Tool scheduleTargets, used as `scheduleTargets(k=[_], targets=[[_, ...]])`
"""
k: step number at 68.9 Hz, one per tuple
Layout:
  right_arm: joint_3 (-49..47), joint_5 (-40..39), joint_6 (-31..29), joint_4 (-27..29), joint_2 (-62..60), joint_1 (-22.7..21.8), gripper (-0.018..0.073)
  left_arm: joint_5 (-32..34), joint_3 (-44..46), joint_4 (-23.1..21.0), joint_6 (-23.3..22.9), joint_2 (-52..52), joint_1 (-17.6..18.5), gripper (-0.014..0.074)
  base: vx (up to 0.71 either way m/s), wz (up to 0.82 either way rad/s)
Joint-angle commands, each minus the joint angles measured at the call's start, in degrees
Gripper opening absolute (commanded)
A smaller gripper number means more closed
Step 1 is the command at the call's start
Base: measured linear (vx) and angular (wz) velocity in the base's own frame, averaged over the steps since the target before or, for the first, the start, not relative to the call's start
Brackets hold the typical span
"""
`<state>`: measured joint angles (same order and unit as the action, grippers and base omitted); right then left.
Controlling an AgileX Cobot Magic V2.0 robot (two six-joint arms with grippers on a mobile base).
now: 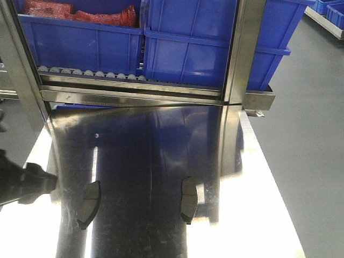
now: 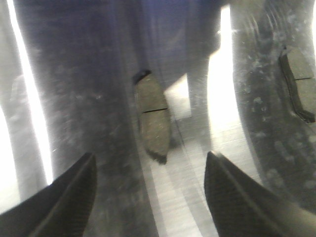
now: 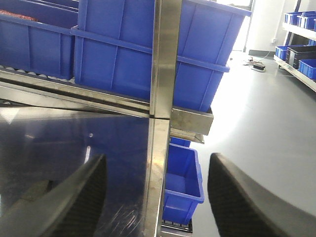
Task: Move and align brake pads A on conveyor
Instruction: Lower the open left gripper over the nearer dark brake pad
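A dark grey curved left brake pad (image 1: 88,204) and right brake pad (image 1: 188,200) are lying apart on the shiny steel conveyor (image 1: 269,215). The left gripper (image 2: 150,155) and right gripper (image 3: 158,157) are gaping, empty.

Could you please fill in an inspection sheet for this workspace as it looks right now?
Surface: shiny stainless steel conveyor, streaked with reflections.
Job's things: left brake pad and right brake pad lie flat and apart on the conveyor.
Clutter: nothing seen.
Grippers: left gripper open, lined up on the left brake pad without touching it; right gripper open and empty.
Cables: nothing seen.
Surroundings: blue bins on a roller rack, one holding red items; grey floor.
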<state>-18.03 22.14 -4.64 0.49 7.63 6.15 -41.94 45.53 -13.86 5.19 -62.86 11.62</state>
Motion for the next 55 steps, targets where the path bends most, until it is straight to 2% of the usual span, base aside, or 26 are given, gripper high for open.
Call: scheduleTargets(k=[1,7,12,25,34,46,55], targets=[[-1.4,-4.7,0.0,-0.5,0.6,-0.4,0.0429,5.3,2.4,-1.3,-0.8,-2.7,2.6,0.0443,0.00,0.00],[-1.4,-4.7,0.0,-0.5,0.6,-0.4,0.0429,7.2,2.9,-0.2,-2.2,-6.2,4.8,0.0443,0.00,0.00],[-1.4,-4.7,0.0,-0.5,0.6,-0.4,0.0429,8.2,3.7,2.5,-4.6,-9.5,6.4,0.0443,0.00,0.00],[-1.4,-4.7,0.0,-0.5,0.6,-0.4,0.0429,8.0,7.1,13.4,-14.7,-17.5,10.8,0.0443,0.00,0.00],[-1.4,-4.7,0.0,-0.5,0.6,-0.4,0.0429,8.6,8.0,18.7,-23.0,-21.4,11.8,0.0443,0.00,0.00],[-1.4,-4.7,0.0,-0.5,0.6,-0.4,0.0429,11.6,8.4,18.7,-26.6,-25.8,11.8,0.0443,0.00,0.00],[-1.4,-4.7,0.0,-0.5,0.6,-0.4,0.0429,10.2,10.9,18.7,-27.0,-29.5,11.8,0.0443,0.00,0.00]])
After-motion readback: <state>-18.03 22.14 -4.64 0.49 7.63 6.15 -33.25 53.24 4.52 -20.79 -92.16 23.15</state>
